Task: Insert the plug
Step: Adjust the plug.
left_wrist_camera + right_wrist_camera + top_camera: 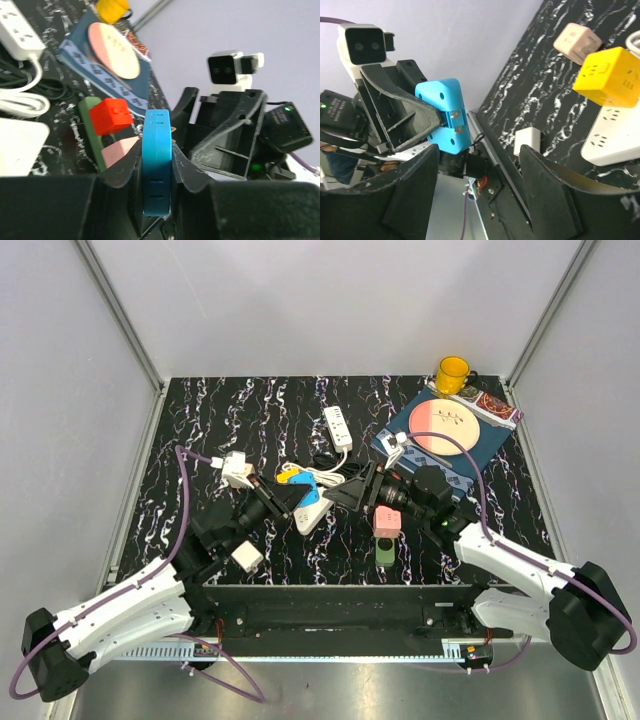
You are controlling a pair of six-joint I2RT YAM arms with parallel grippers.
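The left hand (156,169) is clamped on a blue plug adapter (156,137), one black finger (122,170) pressed against each flat side. The right wrist view shows the adapter's triangular face and two metal prongs on its edge. There it is lifted off the tabletop (210,440) and apart from the white power strip (313,512), not seated in any socket.

The right hand (479,167) stands wide, its fingers (410,195) well apart with nothing between them. In the top view it sits just to the right of the power strip and faces the left hand across it.

A yellow cube (607,75) sits at one end of the power strip. A second white power strip (338,427) lies beyond it, toward the back wall. A pink block (387,521) is just to the strip's right, lined up with a red cube (111,115) and a green block (385,552). A white cube (247,558) rests to the strip's left, toward the arm bases. Far to the strip's right and back lies a blue mat (400,430) carrying a pink plate (450,427), with a yellow mug (452,373) behind it.
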